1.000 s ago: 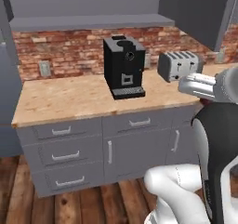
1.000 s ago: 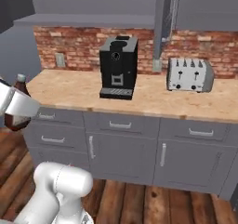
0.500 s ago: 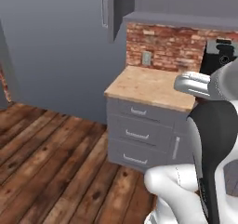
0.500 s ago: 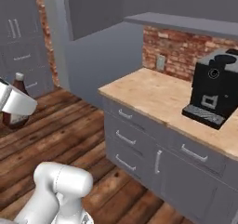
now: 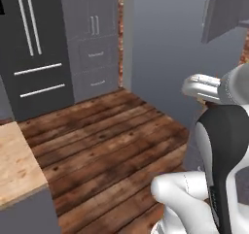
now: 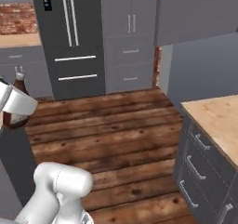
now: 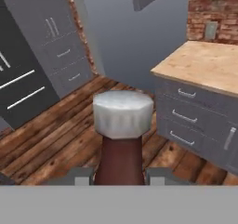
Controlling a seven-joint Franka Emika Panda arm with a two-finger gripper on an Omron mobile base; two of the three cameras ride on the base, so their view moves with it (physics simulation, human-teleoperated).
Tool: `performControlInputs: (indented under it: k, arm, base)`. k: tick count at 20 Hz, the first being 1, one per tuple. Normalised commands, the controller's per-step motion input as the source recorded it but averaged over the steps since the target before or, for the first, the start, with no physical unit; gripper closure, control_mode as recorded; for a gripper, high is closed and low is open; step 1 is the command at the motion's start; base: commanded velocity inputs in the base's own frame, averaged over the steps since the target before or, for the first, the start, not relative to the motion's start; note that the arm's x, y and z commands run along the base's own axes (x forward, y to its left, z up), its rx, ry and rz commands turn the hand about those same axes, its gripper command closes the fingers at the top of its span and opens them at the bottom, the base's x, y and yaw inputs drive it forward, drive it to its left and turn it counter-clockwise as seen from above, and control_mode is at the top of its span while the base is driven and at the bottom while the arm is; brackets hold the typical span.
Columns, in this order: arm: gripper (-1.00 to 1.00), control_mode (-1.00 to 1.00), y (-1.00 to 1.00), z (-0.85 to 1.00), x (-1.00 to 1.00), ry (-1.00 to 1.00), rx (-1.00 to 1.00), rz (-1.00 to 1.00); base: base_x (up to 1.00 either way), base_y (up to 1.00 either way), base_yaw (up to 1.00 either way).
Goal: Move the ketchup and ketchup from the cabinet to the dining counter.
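Your left base view looks forward and down from behind the arm over the brown wooden plank floor toward the tall dark double-door fridge. Your right base view faces the same floor and fridge from the other side. Your hand view sits low and close, looking along the gripper toward the beige wood-topped worktop.

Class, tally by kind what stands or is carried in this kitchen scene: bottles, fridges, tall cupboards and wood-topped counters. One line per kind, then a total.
Ketchup bottle, held between the jaws: 1
Dark fridge: 1
Tall grey cupboard: 1
Wood-topped counters: 3
Total: 6
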Motion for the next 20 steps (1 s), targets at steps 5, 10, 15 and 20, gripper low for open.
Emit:
performControlInputs:
  k: [5, 10, 15, 20]
  arm:
    - [1.0, 1.0, 0.0, 0.0, 0.0, 0.0, 0.0, 0.0]
    - [1.0, 1.0, 0.0, 0.0, 0.0, 0.0, 0.0, 0.0]
    - [1.0, 1.0, 0.0, 0.0, 0.0, 0.0, 0.0, 0.0]
    - [1.0, 1.0, 0.0, 0.0, 0.0, 0.0, 0.0, 0.0]
  base:
    - [-0.33, 0.01, 0.86]
    - [-0.15, 0.28, 0.66]
    - [0.1, 0.84, 0.18]
    - [0.37, 0.93, 0.01]
